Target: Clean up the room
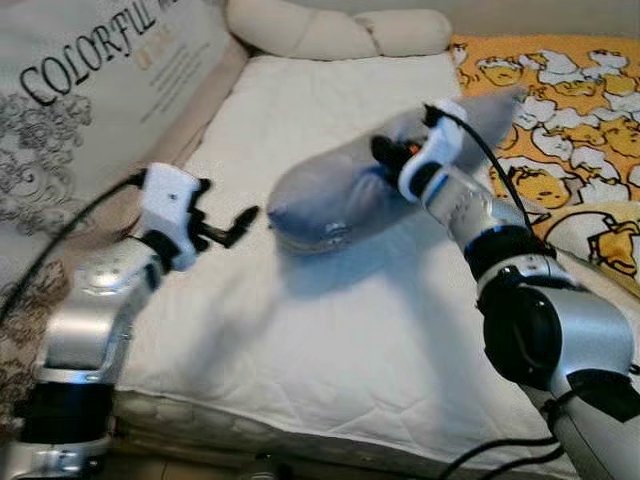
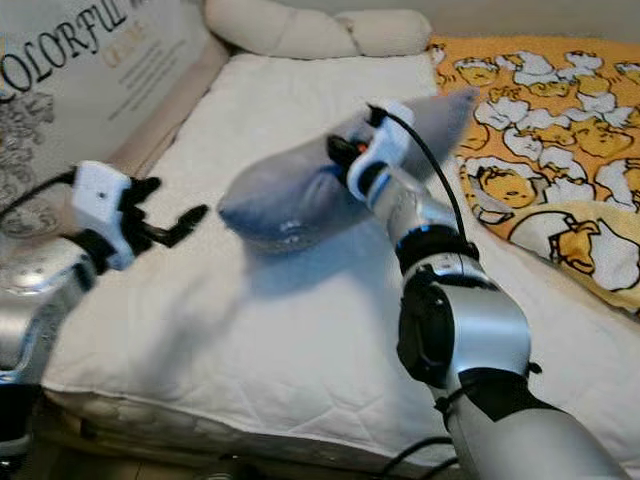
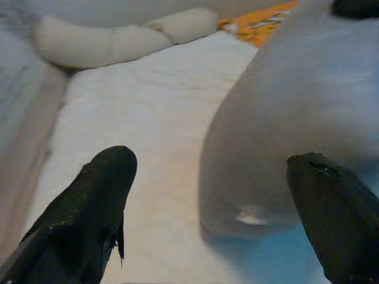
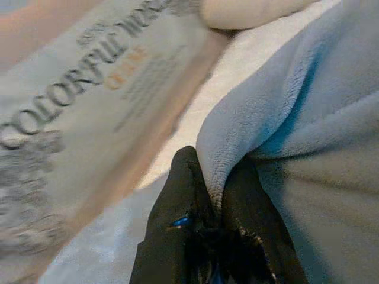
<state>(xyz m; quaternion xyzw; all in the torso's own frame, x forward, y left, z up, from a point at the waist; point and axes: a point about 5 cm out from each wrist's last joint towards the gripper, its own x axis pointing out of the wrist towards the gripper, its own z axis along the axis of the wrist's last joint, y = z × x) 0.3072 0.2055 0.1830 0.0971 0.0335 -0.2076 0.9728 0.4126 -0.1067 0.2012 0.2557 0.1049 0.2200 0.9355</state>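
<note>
A grey-blue plush pillow (image 1: 340, 195) hangs lifted above the white mattress (image 1: 320, 330), casting a shadow below it. My right gripper (image 1: 385, 152) is shut on a fold of the pillow's upper side; in the right wrist view the fabric (image 4: 278, 106) is pinched between the black fingers (image 4: 183, 195). My left gripper (image 1: 240, 222) is open, just left of the pillow's lower end and apart from it. In the left wrist view its fingers (image 3: 95, 201) flank the pillow's rounded end (image 3: 284, 148).
A long cream bolster (image 1: 330, 28) lies across the head of the bed. An orange duck-print blanket (image 1: 570, 120) covers the right side. A printed panel reading COLORFUL (image 1: 90, 70) leans along the left edge. The mattress front edge (image 1: 300, 425) is near me.
</note>
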